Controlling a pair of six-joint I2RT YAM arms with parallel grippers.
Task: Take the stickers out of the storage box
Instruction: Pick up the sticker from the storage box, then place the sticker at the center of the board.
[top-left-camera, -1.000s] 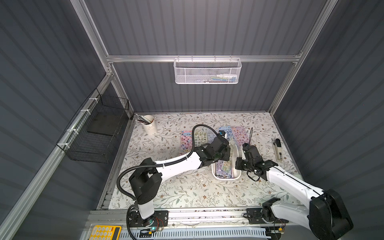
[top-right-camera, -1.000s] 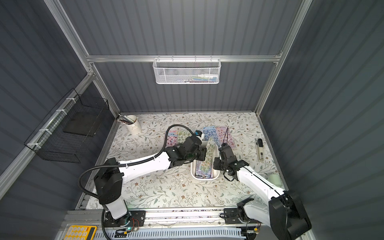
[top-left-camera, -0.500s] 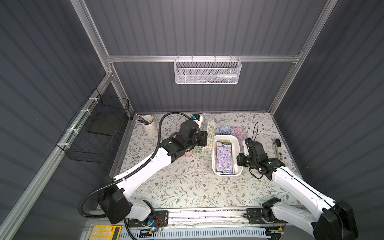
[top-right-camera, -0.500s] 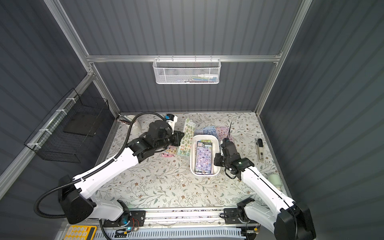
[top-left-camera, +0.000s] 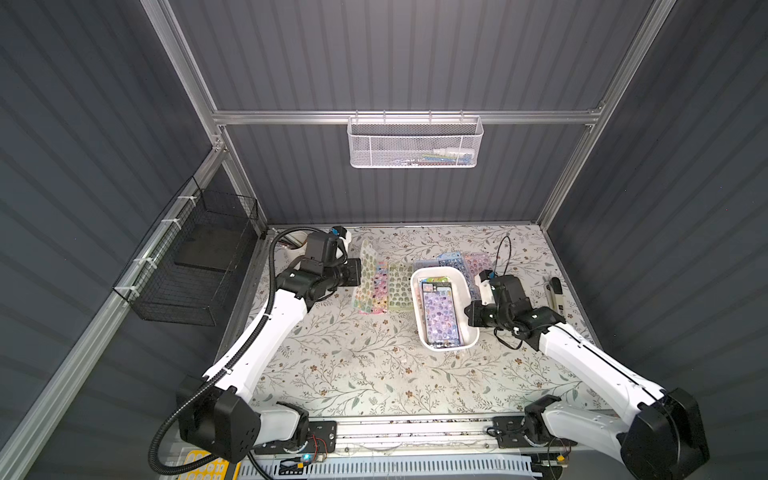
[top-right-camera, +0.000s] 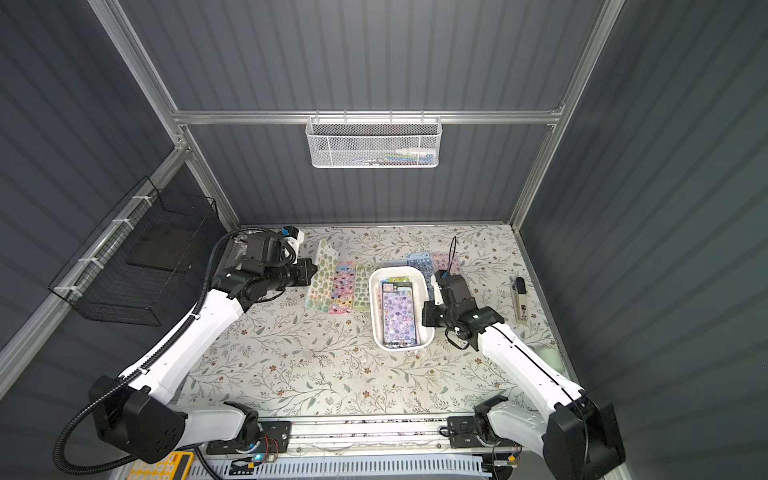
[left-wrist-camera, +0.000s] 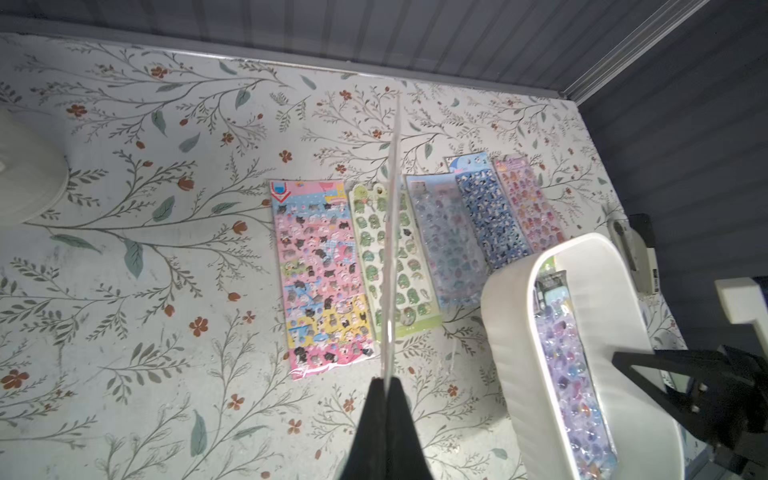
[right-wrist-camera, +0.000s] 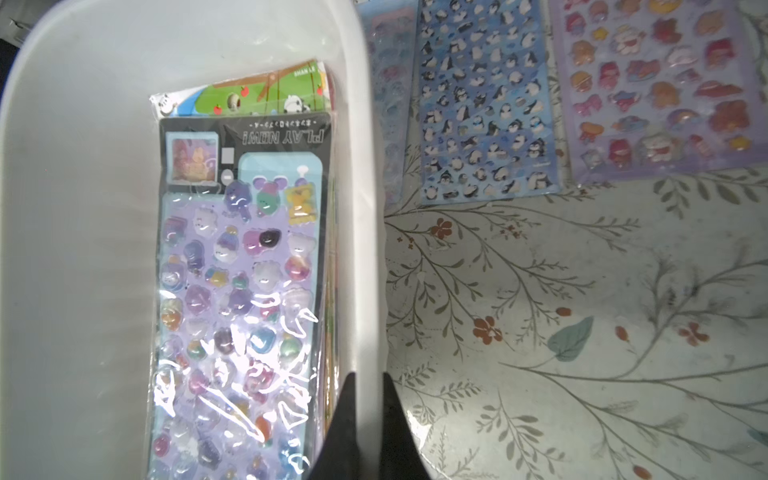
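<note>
Straight out from my left gripper (left-wrist-camera: 386, 379) ran the pinched sticker sheet (left-wrist-camera: 392, 208), parallel to the laid-out sheets (left-wrist-camera: 320, 274), while my right gripper (right-wrist-camera: 368, 376) clamped the storage box (right-wrist-camera: 361, 208) wall, stickers (right-wrist-camera: 237, 270) just inside.

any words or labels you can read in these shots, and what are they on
"PLAY NOW!": black header of the purple sticker sheet on top in the storage box, upside down in the right wrist view.
Small characters beside it: too small to read.
Lettering on the green sheet underneath: blurred.
</note>
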